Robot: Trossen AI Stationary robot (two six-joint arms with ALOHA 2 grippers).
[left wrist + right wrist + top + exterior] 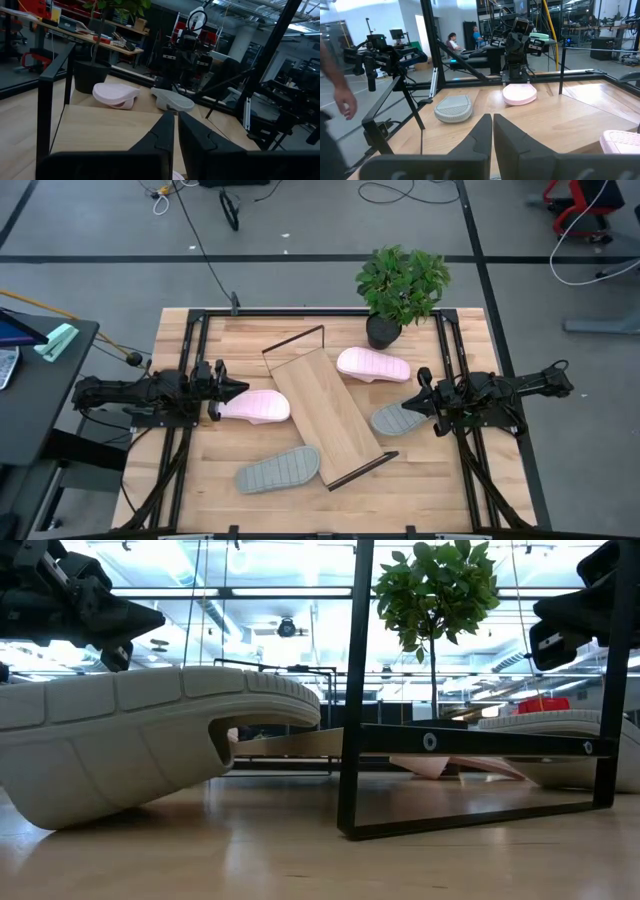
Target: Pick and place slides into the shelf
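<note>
Lying diagonally on the slatted wooden tabletop (pixel 180 480), the light-wood shelf board (pixel 325 415) has four pink and grey-green foam slides (pixel 255 406) scattered around it; both grippers (pixel 228 391) (pixel 418 402) hover with fingers together.

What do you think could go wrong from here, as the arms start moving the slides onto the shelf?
All four slides lie off the shelf, which sits askew. The left claw hangs closed right over a pink slide; descending without opening, it would likely shove the slide instead of gripping it. The right claw, also closed, is above a grey-green slide lying sole-up, so a grip may slip. The shelf's thin wire frame could snag a carried slide.
</note>
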